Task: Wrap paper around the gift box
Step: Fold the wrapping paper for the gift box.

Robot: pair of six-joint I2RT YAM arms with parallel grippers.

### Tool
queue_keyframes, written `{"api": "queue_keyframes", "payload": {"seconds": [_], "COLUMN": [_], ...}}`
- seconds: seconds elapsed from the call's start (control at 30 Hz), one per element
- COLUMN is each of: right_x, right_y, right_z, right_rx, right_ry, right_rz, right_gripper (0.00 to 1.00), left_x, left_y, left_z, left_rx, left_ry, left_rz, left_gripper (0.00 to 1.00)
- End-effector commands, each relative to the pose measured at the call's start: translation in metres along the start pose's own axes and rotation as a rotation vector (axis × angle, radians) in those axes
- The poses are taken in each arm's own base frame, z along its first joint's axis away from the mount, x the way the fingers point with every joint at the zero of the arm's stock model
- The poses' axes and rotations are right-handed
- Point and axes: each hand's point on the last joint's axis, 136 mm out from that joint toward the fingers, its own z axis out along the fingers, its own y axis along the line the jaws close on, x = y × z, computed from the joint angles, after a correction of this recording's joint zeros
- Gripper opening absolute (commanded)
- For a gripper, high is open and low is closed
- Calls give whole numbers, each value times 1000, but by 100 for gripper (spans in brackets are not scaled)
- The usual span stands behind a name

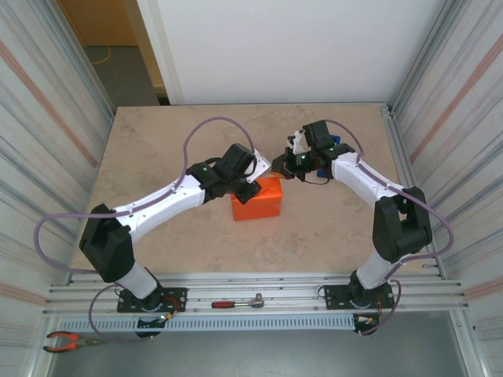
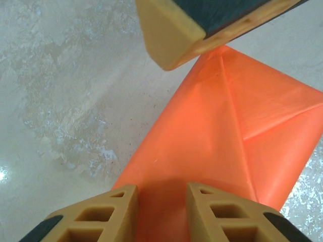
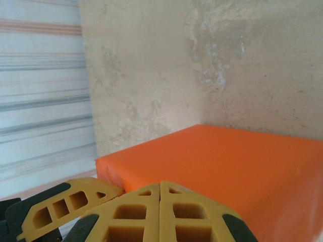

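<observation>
The box sat near the middle of the table, fully skinned in orange paper. In the left wrist view the paper lay in flat folds, with diagonal creases meeting at one end of the box. The left pincer was at the box's far left corner. Its jaws stood partly apart over the paper and nothing showed clamped between them. The right pincer hung just beside the box's far right corner, its jaws pressed together and holding nothing. Its tip came close to the left one's. Both arms reached inward from the near edge. On the rail in front of their bases lay a red-handled tool. Orange-handled pliers lay further left, near the corner.
</observation>
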Motion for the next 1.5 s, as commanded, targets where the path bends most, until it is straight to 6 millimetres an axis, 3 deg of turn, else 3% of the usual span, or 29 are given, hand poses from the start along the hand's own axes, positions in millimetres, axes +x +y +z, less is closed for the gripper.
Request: {"api": "queue_keyframes", "payload": {"seconds": [0.0, 0.37, 0.6, 0.7, 0.83, 1.03, 1.47], "right_x": [6, 33, 54, 62, 67, 67, 67], "right_y": [9, 28, 15, 1, -13, -20, -24], "right_z": [-15, -6, 11, 16, 17, 13, 14], "right_rx": [34, 18, 42, 62, 79, 82, 83], "right_ry": [-4, 21, 71, 90, 93, 83, 79], "right_rz": [-17, -57, -43, -26, -10, -2, 7], "right_gripper": [0, 0, 0, 0, 0, 0, 0], "left_x": [23, 23, 20, 10, -11, -27, -14], "left_y": [-10, -13, -12, -11, 5, 22, -5], "left_z": [6, 6, 2, -8, -33, -59, -51], "left_rx": [18, 25, 22, 35, 139, 331, 423], "left_ry": [71, 59, 45, 9, -74, -138, -75], "left_rz": [42, 42, 39, 29, -119, -326, -318], "left_gripper": [31, 31, 31, 30, 31, 31, 30]}}
